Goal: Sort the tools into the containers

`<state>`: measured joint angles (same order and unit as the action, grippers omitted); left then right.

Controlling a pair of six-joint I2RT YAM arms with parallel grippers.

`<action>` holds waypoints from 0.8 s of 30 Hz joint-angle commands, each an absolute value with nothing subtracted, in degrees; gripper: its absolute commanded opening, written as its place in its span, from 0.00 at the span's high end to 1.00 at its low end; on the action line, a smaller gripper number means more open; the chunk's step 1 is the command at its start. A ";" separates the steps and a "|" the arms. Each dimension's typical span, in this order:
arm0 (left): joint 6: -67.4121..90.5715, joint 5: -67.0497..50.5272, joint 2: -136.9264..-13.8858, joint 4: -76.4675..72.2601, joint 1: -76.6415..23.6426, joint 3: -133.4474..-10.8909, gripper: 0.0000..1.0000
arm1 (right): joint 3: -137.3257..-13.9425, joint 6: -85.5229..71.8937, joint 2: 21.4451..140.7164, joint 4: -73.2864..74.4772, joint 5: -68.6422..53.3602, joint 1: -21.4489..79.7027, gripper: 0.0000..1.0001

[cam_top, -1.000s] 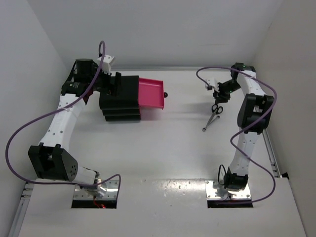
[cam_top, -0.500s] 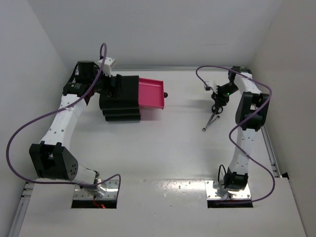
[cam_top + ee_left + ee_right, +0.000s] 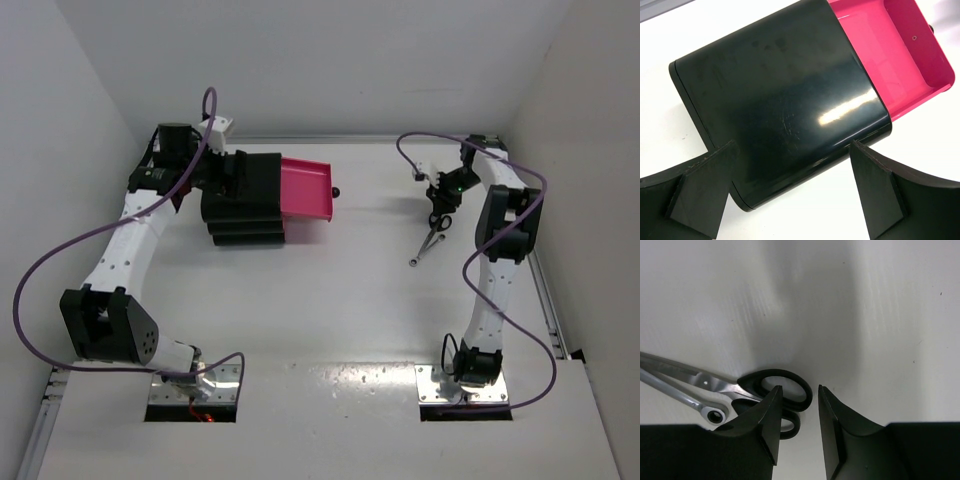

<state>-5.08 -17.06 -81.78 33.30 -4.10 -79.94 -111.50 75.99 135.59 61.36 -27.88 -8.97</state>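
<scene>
A pair of black-handled scissors (image 3: 790, 387) and a slim silver wrench (image 3: 677, 392) lie together on the white table; the wrench also shows in the top view (image 3: 425, 248). No yellow-and-black pliers are in view. My right gripper (image 3: 798, 402) is low over the scissors' handles, narrowly open, with the end of one handle loop between its fingers. The black cabinet (image 3: 243, 195) has its top pink drawer (image 3: 305, 188) pulled out and empty (image 3: 890, 45). My left gripper (image 3: 792, 200) is open, its fingers above the cabinet.
White walls close in the table at the back and on both sides. The drawer's black knob (image 3: 336, 191) points toward the right arm. Purple cables loop off both arms.
My right gripper has moved down and slightly left onto the scissors' handles, which it now partly covers in the top view. The left arm, cabinet and drawer have hardly moved.
</scene>
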 commanded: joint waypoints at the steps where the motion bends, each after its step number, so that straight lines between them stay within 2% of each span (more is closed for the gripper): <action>1: -4.66 -16.70 -82.27 31.73 -4.66 -79.89 0.01 | -113.82 75.41 136.93 59.59 -28.57 -8.79 0.65; 9: -4.66 -16.70 -82.27 31.73 -4.66 -80.42 0.01 | -114.96 75.41 139.22 59.59 -26.64 -8.79 0.65; 12: -4.66 -16.70 -82.79 31.73 -4.66 -80.42 0.01 | -114.96 75.41 139.75 59.59 -25.58 -8.79 0.74; 14: -4.66 -16.70 -82.79 31.73 -4.66 -80.42 0.01 | -113.91 75.41 139.75 59.06 -25.05 -8.26 0.87; 18: -4.13 -15.64 -82.79 31.20 -4.66 -80.42 0.01 | -112.77 75.41 139.75 61.51 -22.94 -7.65 0.99; 24: -2.99 -15.12 -82.79 30.59 -4.66 -80.42 0.01 | -106.80 70.06 132.03 60.82 -27.06 -7.03 1.00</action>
<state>-4.43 -15.62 -82.67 32.84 -4.10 -79.92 -109.80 73.23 136.38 59.00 -24.82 -7.66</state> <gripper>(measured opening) 0.990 0.012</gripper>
